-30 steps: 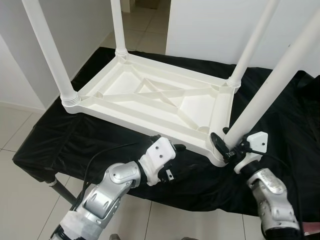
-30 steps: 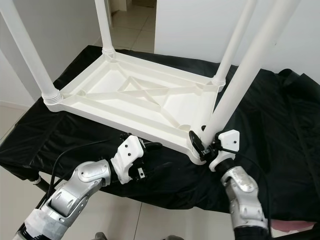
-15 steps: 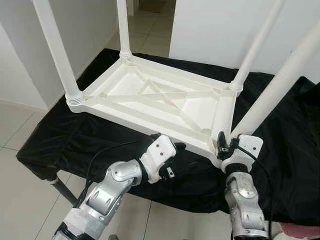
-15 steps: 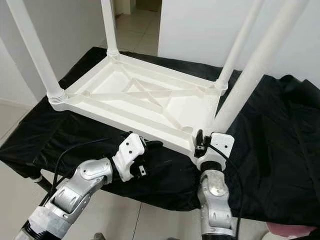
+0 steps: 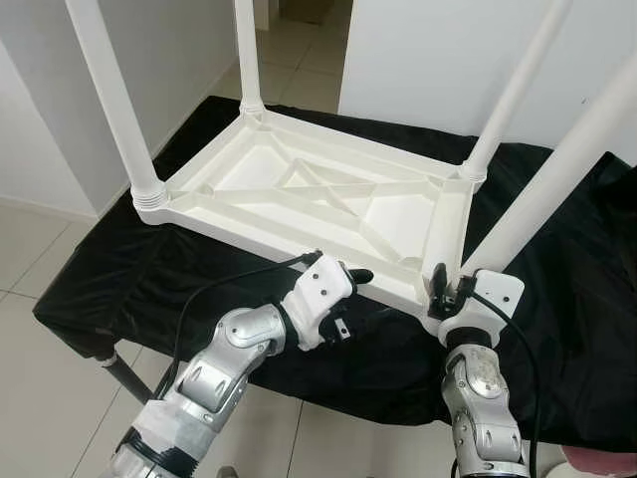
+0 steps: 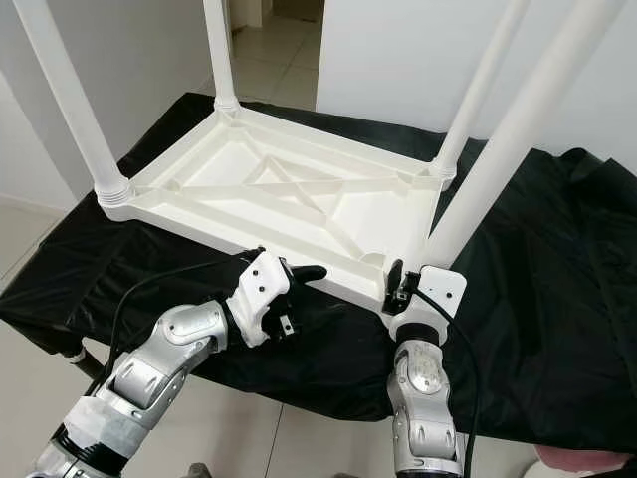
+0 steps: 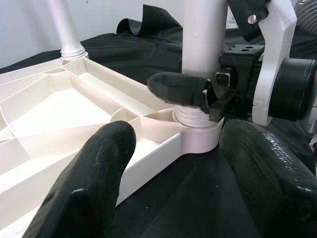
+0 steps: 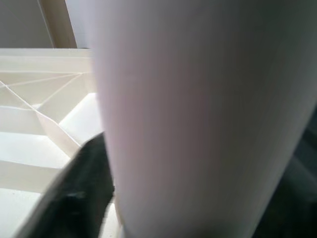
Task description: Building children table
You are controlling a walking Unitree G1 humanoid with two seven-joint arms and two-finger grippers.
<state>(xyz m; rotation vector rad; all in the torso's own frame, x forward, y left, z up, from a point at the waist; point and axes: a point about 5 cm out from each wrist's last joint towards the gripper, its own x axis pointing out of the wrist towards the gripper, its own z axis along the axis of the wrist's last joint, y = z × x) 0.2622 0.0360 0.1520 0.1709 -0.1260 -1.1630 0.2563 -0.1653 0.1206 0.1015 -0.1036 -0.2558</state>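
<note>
Since before, the left gripper [image 5: 350, 276], fingers spread, has crept toward the upturned table [image 5: 299, 199] at 12 o'clock on the cloth [image 5: 119, 269], while the right gripper [image 5: 445, 289] clamps the near leg [image 5: 557, 179] low—light, stiff, slippery plastic.

White table leg [image 8: 208, 119] in extreme close-up, one black finger [image 8: 79, 198] against it, ribbed underside of the tabletop [image 8: 34, 114] behind.

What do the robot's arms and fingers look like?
Both arms are shiny silver metal with white blocky wrists. The left gripper and right gripper have long black fingers. Black cables loop along each arm, and white tape wraps the left arm's upper part.
</note>
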